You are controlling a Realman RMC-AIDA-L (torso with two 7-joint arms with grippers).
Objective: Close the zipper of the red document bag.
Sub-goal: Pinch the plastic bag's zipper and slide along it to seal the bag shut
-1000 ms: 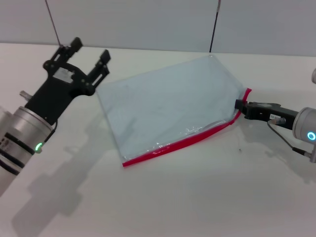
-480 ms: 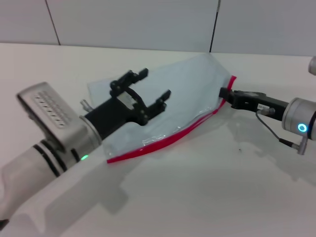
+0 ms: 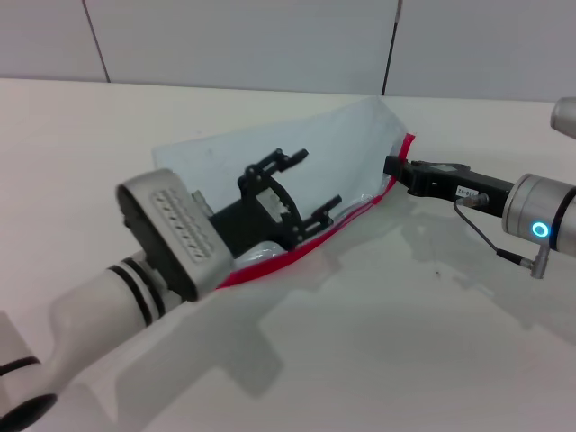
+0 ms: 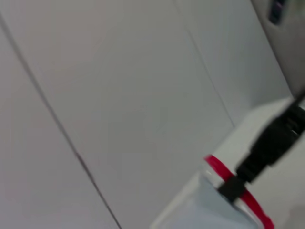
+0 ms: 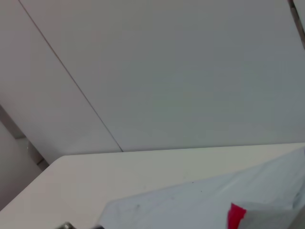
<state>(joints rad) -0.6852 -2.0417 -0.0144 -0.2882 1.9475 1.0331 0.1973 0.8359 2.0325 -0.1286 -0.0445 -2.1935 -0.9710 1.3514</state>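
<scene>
Slanting near-left to far-right: zipper point(image 3: 346, 222)

White table point(image 3: 405, 360), seemingly panelled wall point(image 3: 270, 40)

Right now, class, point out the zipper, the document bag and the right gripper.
zipper point(image 3: 346, 223), head view, middle of the red strip.
document bag point(image 3: 337, 148), head view, bare translucent panel.
right gripper point(image 3: 392, 167), head view, fingertips at the bag's red corner.
</scene>
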